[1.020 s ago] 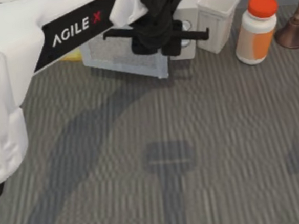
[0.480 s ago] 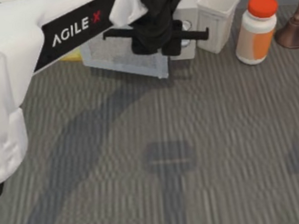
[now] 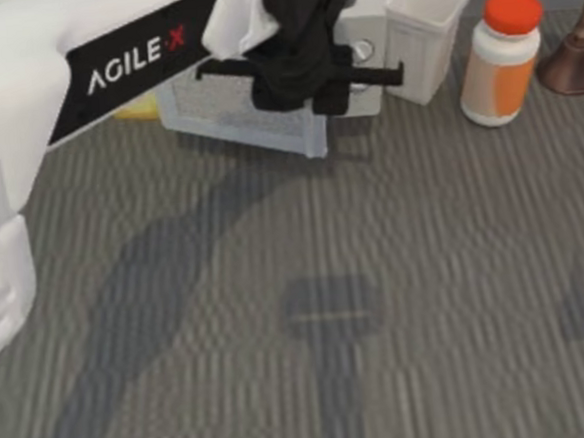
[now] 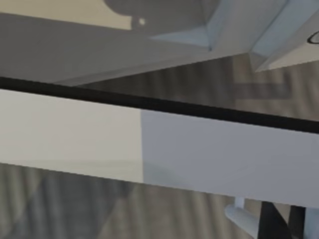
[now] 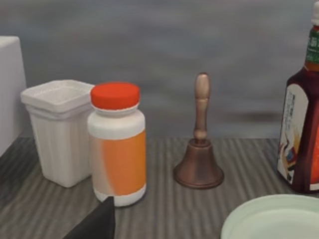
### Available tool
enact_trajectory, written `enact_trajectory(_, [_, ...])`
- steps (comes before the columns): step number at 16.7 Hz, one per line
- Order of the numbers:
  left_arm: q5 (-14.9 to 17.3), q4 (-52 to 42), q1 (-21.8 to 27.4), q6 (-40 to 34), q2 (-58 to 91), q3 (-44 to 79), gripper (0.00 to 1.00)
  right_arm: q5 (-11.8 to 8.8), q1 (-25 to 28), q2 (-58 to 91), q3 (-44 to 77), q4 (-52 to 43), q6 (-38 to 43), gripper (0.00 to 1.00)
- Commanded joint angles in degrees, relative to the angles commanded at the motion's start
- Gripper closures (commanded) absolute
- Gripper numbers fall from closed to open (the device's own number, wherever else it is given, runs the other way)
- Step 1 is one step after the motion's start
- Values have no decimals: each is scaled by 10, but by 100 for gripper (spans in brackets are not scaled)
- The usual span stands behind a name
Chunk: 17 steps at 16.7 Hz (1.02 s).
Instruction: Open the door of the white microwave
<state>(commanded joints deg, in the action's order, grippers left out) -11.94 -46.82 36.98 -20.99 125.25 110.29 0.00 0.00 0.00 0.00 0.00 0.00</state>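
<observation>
While the left arm reaches across the far left of the table, its gripper [image 3: 302, 73] hangs over the front of the microwave [image 3: 363, 19], which stands at the table's far edge, left of centre. The black fingers [image 3: 226, 70] are close together, by the door's free edge; whether they hold the handle cannot be told, since the wrist body hides it from above. The door's mesh window faces the camera, and its free corner [image 3: 317, 142] stands slightly out from the body, so the door looks a little ajar. The left wrist view shows pale panels and a dark strip, too close to read, with some of the table and, at the lower right, the dark fingertips close together by a pale handle.

Just right of the microwave stands a white tub [image 3: 421, 31], then a bottle [image 3: 499, 56] with an orange cap, then a bell [image 3: 571, 54]. The right wrist view shows the same row, plus a sauce bottle [image 5: 304, 114] and a pale plate [image 5: 274, 219]. The right gripper is out of the top view; a dark finger [image 5: 97, 221] shows in its own view, its state untellable.
</observation>
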Motion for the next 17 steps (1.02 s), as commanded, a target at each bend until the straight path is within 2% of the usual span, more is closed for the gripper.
enact_trajectory(5, [21, 29, -6, 38, -36, -57, 100, 0, 0, 0, 0, 0, 0, 0])
enact_trajectory(17, [21, 29, -6, 38, -36, -57, 100, 0, 0, 0, 0, 0, 0, 0])
